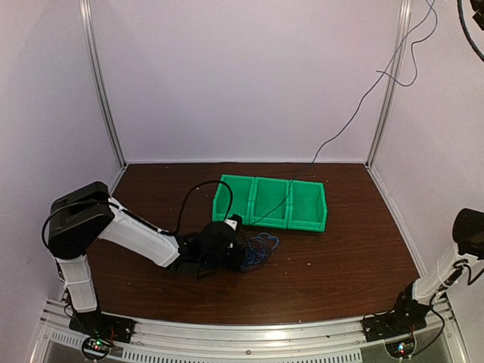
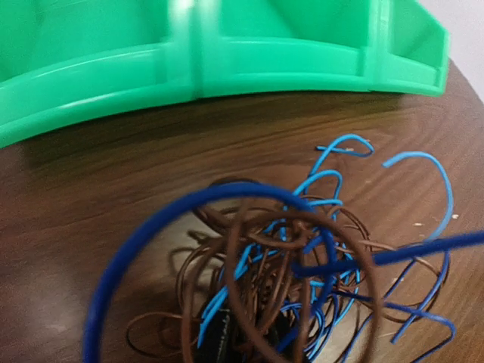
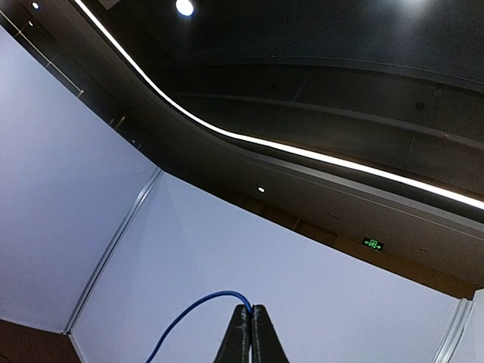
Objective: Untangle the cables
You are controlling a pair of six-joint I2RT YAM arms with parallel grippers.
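Observation:
The cables point(image 1: 259, 249) lie as a small bunch of blue and dark wires on the brown table, just in front of the green bin. In the left wrist view the cables point(image 2: 302, 257) fill the lower half as tangled blue and brown loops. My left gripper point(image 1: 236, 246) is pushed into the bunch's left side; a dark finger point(image 2: 218, 342) shows under the loops, and the jaws are slightly open. My right gripper point(image 3: 251, 308) points up at the ceiling, jaws closed on the end of a single blue wire point(image 3: 224, 293) that curves down to the left.
A green three-compartment bin point(image 1: 272, 203) stands behind the bunch, and its front wall point(image 2: 227, 60) is close in the left wrist view. The thin blue wire held by my right gripper hangs in front of the back wall. The right arm point(image 1: 454, 265) stands at the right edge.

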